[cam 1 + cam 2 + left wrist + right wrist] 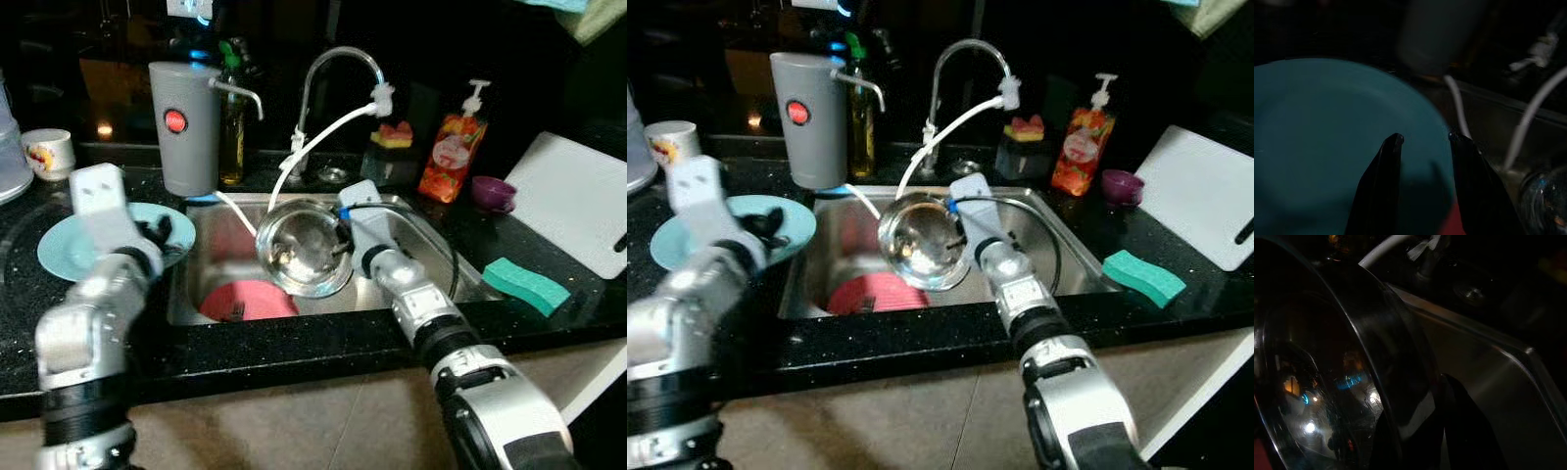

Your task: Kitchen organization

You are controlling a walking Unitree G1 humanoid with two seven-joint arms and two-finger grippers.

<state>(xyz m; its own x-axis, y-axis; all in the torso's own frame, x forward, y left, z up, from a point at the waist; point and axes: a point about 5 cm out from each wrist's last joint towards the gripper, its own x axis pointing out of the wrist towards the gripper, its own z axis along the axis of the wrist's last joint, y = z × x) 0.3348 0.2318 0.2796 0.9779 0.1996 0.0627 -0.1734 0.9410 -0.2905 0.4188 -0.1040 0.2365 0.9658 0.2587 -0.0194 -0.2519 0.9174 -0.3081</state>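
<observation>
A shiny steel bowl is held tilted above the sink, its opening facing me. My right gripper is shut on the bowl's right rim; in the right wrist view the rim runs between the black fingers. A pink plate lies in the sink below the bowl. A light blue plate rests on the counter left of the sink. My left gripper hovers open just over the blue plate's right edge, holding nothing.
A grey dispenser, an oil bottle and the tap with a white hose stand behind the sink. Orange soap bottle, purple cup, green sponge and white board occupy the right counter. A mug stands far left.
</observation>
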